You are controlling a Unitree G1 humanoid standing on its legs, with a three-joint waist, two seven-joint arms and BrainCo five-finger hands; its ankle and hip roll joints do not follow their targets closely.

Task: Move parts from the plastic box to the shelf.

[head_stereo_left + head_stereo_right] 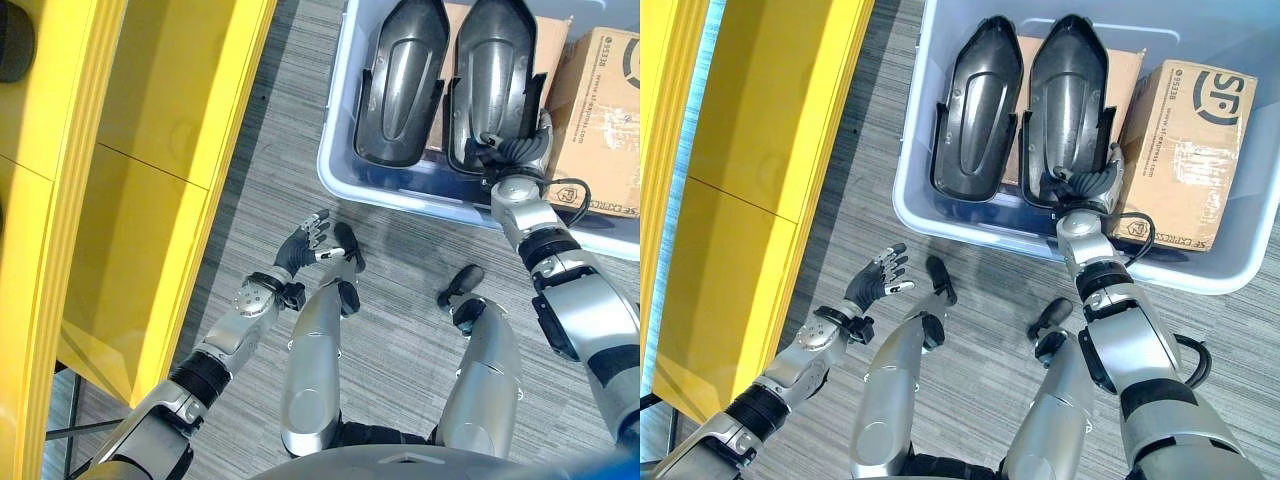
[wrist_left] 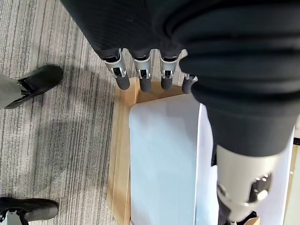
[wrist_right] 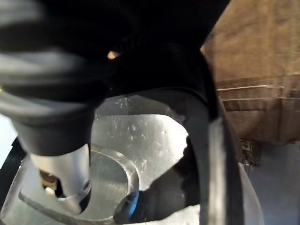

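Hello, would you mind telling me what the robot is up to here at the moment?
It is moving parts from the plastic box to the yellow shelf. Its right hand is in the box at the near end of the right-hand one of two dark moulded parts, fingers still open at its edge. The other part lies beside it, next to a cardboard carton. The left hand hangs open above the floor, holding nothing.

My two eye views look straight down from my head, far enough up to share the plastic box (image 1: 940, 215) at 1 o'clock, the yellow shelf (image 1: 150, 200) at 9 o'clock and the grey floor (image 1: 400, 260) between. The right eye sits slightly aside, so everything shifts. My left wrist view looks down along my left hand (image 2: 140, 70) at the floor. My right wrist view sits very close against a dark part (image 3: 206, 140) inside the box.
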